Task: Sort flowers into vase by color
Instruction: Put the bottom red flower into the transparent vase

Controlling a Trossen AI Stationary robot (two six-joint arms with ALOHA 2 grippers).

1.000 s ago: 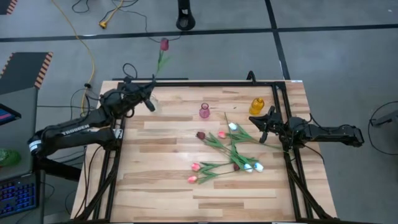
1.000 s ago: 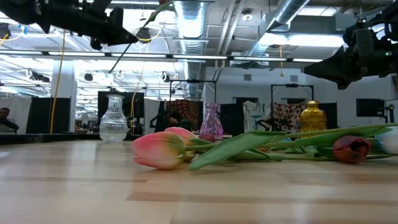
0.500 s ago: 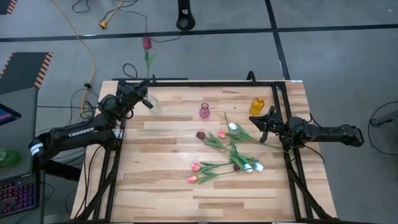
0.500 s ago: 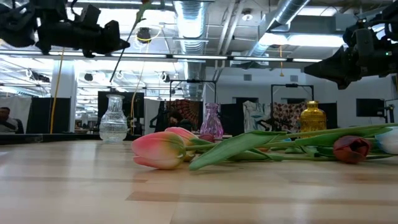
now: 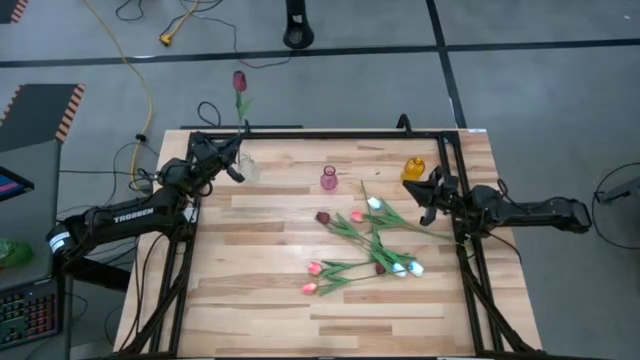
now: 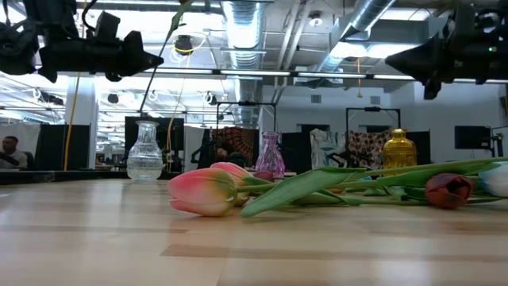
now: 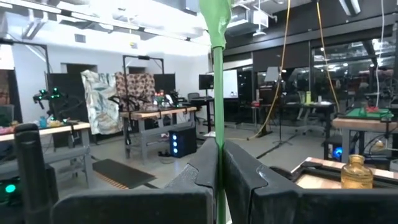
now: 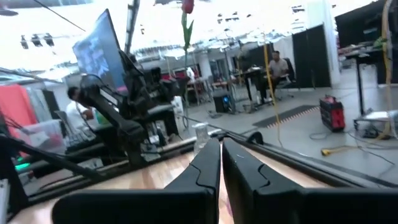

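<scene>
Dark red tulip [image 5: 239, 80] is held upright by its stem in the clenched left gripper [image 5: 233, 160], just above the clear glass vase [image 5: 246, 166] at the table's [image 5: 260, 300] far-left corner. The right gripper [image 5: 428, 195], fingers pressed together and holding nothing, hovers beside the yellow vase [image 5: 413, 169].

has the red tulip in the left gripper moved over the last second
Yes. In the high view the red tulip held by the left gripper has swung left: its head was right of the clear vase, and now it sits about straight beyond it.
</scene>
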